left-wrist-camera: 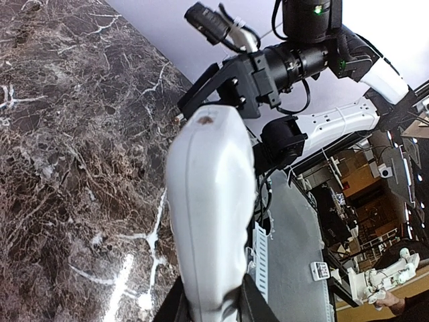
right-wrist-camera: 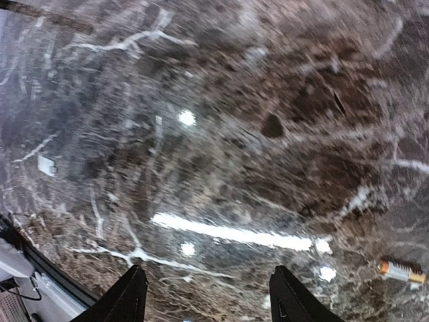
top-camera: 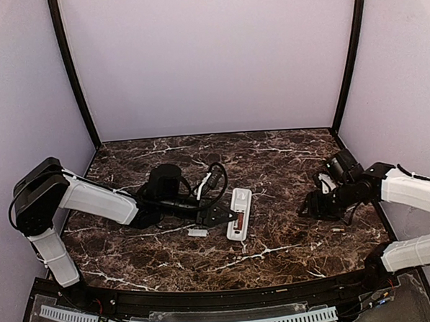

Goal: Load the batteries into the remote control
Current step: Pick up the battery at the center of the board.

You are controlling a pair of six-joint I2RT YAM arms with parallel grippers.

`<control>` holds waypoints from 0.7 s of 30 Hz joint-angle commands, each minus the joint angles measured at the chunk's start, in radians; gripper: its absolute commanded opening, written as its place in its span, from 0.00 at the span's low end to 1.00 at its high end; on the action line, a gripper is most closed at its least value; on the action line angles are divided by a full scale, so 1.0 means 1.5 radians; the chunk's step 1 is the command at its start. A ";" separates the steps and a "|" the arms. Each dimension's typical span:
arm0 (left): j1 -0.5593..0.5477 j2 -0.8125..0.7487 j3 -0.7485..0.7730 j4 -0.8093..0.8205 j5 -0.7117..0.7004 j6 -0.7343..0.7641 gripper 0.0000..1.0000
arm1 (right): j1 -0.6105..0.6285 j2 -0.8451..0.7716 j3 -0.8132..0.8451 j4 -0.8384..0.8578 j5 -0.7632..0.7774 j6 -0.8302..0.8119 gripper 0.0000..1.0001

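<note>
Spread on right end effector (right-wrist-camera: 208,272): wide, nothing between the two dark fingers (right-wrist-camera: 131,298), only blurred marble counter (right-wrist-camera: 221,134) beneath. Just outside the right-hand finger, low in the wrist view: loose battery (right-wrist-camera: 400,270), orange-tipped, lying flat. Long axis nearly in line with the direction in which those fingers close, slightly tilted. Not within the gap, so probably calls for a sideways shift toward that finger, plus a wrist turn to close across the slim width rather than along the length. Far nearer to this arm than to the other.

Well beyond, toward the opposite arm: remote control (top-camera: 239,214), back upward, long axis pointing away from the bases, with one reddish-brown seated battery (top-camera: 241,222) in its compartment. Left end effector (top-camera: 216,217) pinching that white body from its side, the remote filling the middle of the left wrist view. Cannot tell whether lifted or resting on the counter. Just beside, on the near side of that end effector: small white cover piece (top-camera: 198,232), lying loose.
</note>
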 commanded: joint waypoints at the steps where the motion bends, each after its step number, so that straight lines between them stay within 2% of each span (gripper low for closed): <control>1: 0.003 -0.002 -0.012 0.036 -0.012 -0.008 0.02 | -0.002 0.021 -0.013 -0.141 0.081 0.078 0.61; 9: 0.003 -0.008 -0.015 0.047 -0.019 0.001 0.03 | -0.003 -0.110 -0.073 -0.205 0.137 0.245 0.65; 13: 0.004 -0.009 -0.017 0.056 -0.017 0.001 0.03 | -0.003 -0.118 -0.092 -0.211 0.161 0.319 0.77; 18: 0.009 -0.017 -0.025 0.060 -0.021 0.003 0.04 | -0.004 -0.103 -0.094 -0.212 0.199 0.406 0.78; 21: 0.011 -0.021 -0.025 0.061 -0.023 0.004 0.04 | -0.004 -0.088 -0.087 -0.212 0.227 0.452 0.85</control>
